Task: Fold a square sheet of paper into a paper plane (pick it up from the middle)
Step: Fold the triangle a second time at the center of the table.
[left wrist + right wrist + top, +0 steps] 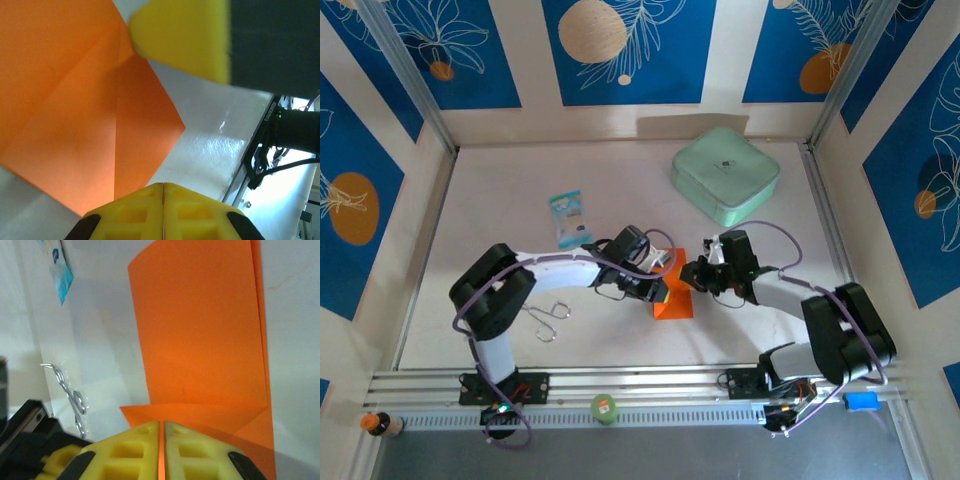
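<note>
creased bright-orange paper sheet [200,330] lying under right gripper [161,424], stretching up-frame | left gripper [163,186] being squeezed shut at its corner

Mint-green box [725,175] far right; blue-and-white packet [569,219] mid-table; bagged wire hooks [548,318] near left; green-topped item [605,408] on front rail.

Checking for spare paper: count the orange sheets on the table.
1: the folded sheet at the centre, between the left end effector and right end effector. Another could hide beneath them.

Robot test cell, aluminium rails [650,383], patterned panels [628,50]
</note>
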You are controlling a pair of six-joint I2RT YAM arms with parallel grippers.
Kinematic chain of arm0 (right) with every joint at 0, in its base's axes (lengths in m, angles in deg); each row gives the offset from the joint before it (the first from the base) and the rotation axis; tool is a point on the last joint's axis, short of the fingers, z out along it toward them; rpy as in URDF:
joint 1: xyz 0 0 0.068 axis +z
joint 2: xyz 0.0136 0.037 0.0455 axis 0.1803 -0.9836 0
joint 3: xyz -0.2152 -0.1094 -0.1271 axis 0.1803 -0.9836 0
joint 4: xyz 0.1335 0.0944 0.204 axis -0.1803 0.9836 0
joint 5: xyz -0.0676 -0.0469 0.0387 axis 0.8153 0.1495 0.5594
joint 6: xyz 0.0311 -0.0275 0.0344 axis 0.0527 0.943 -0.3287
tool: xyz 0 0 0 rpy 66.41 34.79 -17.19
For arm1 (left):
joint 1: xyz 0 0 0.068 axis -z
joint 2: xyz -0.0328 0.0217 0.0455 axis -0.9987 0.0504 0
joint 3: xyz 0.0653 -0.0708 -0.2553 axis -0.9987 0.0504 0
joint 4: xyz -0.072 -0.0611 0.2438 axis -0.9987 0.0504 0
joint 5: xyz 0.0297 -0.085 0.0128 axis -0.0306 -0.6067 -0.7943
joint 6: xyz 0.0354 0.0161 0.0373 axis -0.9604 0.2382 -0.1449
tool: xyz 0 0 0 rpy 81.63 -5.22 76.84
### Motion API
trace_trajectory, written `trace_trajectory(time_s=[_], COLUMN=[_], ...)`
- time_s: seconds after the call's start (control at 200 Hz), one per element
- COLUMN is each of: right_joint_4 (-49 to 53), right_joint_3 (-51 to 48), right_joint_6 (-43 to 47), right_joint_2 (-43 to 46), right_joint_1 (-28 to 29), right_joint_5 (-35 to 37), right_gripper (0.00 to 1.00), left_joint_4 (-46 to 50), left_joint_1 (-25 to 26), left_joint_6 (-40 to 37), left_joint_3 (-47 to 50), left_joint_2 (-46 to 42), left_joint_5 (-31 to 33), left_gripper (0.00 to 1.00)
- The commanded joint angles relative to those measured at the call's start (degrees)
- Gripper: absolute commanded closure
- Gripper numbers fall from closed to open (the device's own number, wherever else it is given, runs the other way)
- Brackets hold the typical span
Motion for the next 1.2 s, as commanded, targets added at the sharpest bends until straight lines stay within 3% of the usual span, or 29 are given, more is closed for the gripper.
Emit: trace_trajectory(time_s=[0.0, 0.22, 0.665, 0.78, 0.835, 0.91, 1.195], right_joint_4=[8.5, 16.6, 19.5, 15.4, 14.1, 11.5, -0.7], right_joint_3=[-0.4, -3.3, -5.6, -5.9, -5.6, -5.2, -0.9], right_joint_6=[0.4, -3.3, -8.4, -8.8, -9.1, -9.4, -7.9], right_joint_2=[4.4, 13.8, 15.5, 15.2, 14.5, 12.9, -0.4], right_joint_1=[0.3, 1.4, 6.6, 7.3, 7.4, 7.2, 3.2], right_joint_5=[0.6, 2.3, 3.4, 2.1, 2.2, 3.3, -0.3], right_gripper=[0.84, 0.69, 0.61, 0.78, 0.92, 0.99, 1.00], left_joint_4=[0.3, 2.2, -6.5, -6.8, -6.3, -5.8, -6.0], left_joint_1=[-0.4, -0.6, -0.7, -0.7, -0.7, -0.7, -0.7], left_joint_6=[-0.6, -2.1, 2.7, 2.8, 2.6, 2.3, 2.3], left_joint_3=[-2.4, -2.9, 4.5, 4.5, 4.0, 3.6, 3.6], left_joint_2=[2.4, 5.6, 7.1, 6.5, 6.4, 6.5, 6.7], left_joint_5=[0.4, 3.9, 0.3, 0.1, 0.1, 0.1, -0.2], left_gripper=[0.91, 0.92, 0.94, 0.94, 0.94, 0.94, 0.94])
